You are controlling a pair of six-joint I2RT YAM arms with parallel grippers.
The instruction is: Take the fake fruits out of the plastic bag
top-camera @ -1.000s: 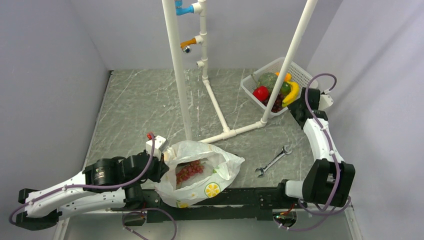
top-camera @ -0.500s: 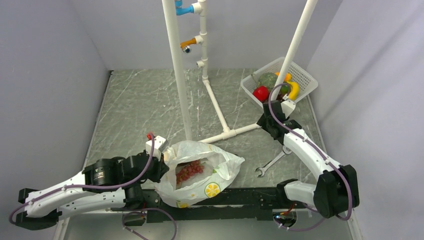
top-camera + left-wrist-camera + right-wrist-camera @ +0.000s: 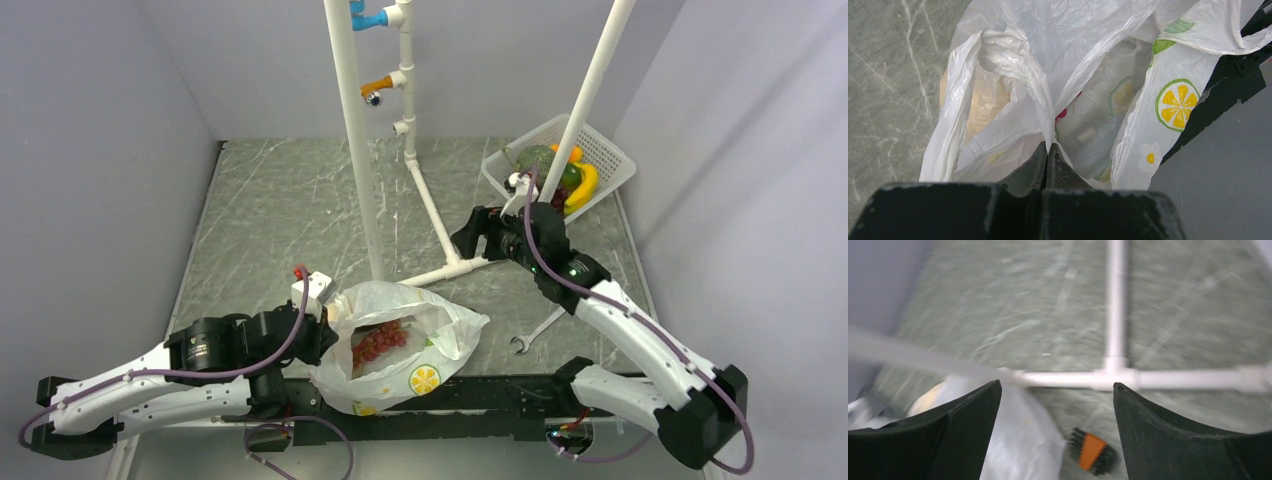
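right arm approach to bag mouth

left pincer (image 3: 1047, 150) is clamped on the plastic bag (image 3: 440, 332) rim, near-left on the bench (image 3: 280, 220). right pincer (image 3: 1057, 386) is apart and empty, far-right of the bag. light red grape bunch (image 3: 380, 342) lies inside, near-left of it.

A robotics lab test cell is suggested: a grey marble-patterned tabletop (image 3: 270, 220) is enclosed by plain pale grey wall panels (image 3: 90, 150), and a white plastic pipe frame (image 3: 354, 120) is mounted at upper centre.
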